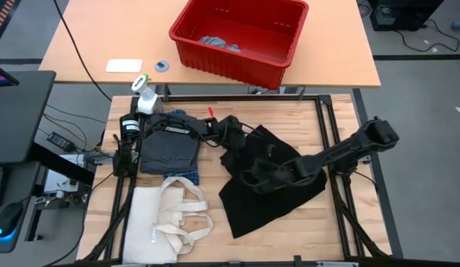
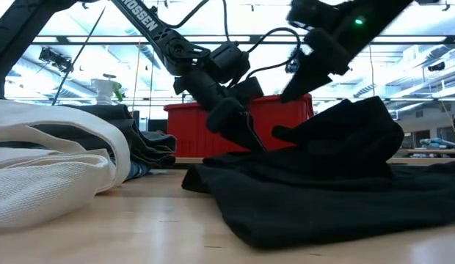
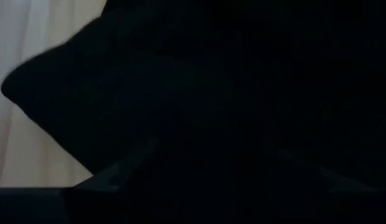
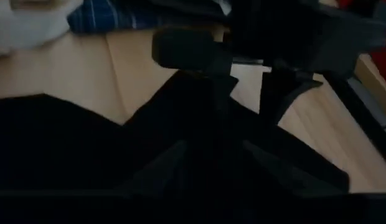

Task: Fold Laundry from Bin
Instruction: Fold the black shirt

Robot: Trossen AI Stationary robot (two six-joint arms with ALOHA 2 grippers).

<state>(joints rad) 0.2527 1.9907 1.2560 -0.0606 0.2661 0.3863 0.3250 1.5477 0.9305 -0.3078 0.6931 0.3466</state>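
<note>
At the table's left edge lies the cream tote bag (image 1: 167, 219), flat with its handles looped, and just beyond it sits a folded dark grey piece (image 1: 168, 151) stacked over a blue plaid shirt (image 1: 187, 176) whose edge peeps out toward the tote; that stack looks finished, as far as can be judged. A spray bottle (image 1: 145, 94) stands at the far left corner of the wooden work surface. Moving toward the middle, the left gripper (image 1: 228, 152) reaches in low over the near upper edge of the large black piece (image 1: 271, 196); its own camera shows only dark cloth, and its jaws are partly open. The black piece sprawls across the table's centre and right, its long axis running diagonally from the far middle down toward the near centre, one corner pointing at the table's front edge, with a bunched hump raised in the middle. The right gripper (image 1: 254, 178) is just over that hump, jaws partly open and not yet closed on it. Farther back, the bin (image 1: 282, 63) holds a light grey piece (image 1: 215, 42), so folding is probably about half done.
</note>
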